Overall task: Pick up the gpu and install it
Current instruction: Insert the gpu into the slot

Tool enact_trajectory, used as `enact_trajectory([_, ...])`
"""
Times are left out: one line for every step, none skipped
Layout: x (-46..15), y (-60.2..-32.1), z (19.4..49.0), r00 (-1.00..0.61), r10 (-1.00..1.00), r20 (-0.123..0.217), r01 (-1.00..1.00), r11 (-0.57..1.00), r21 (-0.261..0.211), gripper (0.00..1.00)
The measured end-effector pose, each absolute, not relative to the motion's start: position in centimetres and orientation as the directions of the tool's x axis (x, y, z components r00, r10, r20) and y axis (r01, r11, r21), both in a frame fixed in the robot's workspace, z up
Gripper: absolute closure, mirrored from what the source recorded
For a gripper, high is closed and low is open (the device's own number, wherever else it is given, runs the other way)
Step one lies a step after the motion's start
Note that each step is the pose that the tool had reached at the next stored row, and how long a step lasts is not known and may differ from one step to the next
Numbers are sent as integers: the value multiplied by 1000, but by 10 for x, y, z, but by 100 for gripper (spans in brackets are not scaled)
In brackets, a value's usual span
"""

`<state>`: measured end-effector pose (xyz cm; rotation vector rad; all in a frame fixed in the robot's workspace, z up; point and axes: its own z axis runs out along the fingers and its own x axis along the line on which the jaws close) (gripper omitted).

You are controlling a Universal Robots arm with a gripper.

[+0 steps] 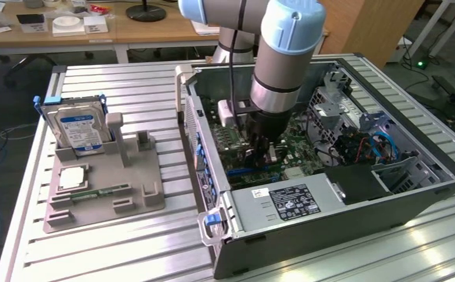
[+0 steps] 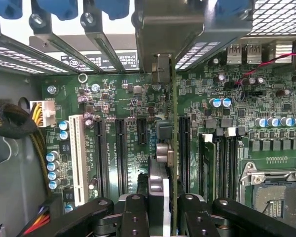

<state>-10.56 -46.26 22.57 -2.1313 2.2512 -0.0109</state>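
One ribbed metal table (image 1: 117, 247), with wooden desks (image 1: 157, 29) along the back of the room.
By the table's edge on the exterior view's left sits a grey fixture tray (image 1: 94, 205) with a hard drive (image 1: 82, 130) standing upright in it. The open PC case (image 1: 329, 217) fills the side toward the exterior view's right, and the arm (image 1: 286, 64) reaches down into it. In the wrist view the gripper (image 2: 163, 217) is pinched narrow on the gpu (image 2: 164, 150), held edge-on over the motherboard (image 2: 113, 98) among the slots. Can't tell if it's seated, the fingers (image 2: 133, 215) cover its near end.
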Motion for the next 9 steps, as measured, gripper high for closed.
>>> enact_trajectory([-106, -463, 225, -54, -998, -25, -998, 55, -34, 72])
enact_trajectory([-106, -463, 225, -54, -998, -25, -998, 55, -34, 72])
enact_trajectory([-106, -463, 224, -54, -998, -25, -998, 55, -34, 72])
enact_trajectory([-106, -463, 224, -54, -998, -25, -998, 55, -34, 72])
enact_trajectory([-106, -463, 223, -54, -998, -25, -998, 55, -33, 72])
enact_trajectory([-106, -463, 223, -54, -998, -25, -998, 55, -33, 72])
enact_trajectory([-106, -463, 223, -54, -998, -25, -998, 55, -33, 72])
enact_trajectory([-106, -463, 222, -54, -998, -25, -998, 55, -33, 72])
enact_trajectory([-106, -463, 222, -54, -998, -25, -998, 55, -33, 72])
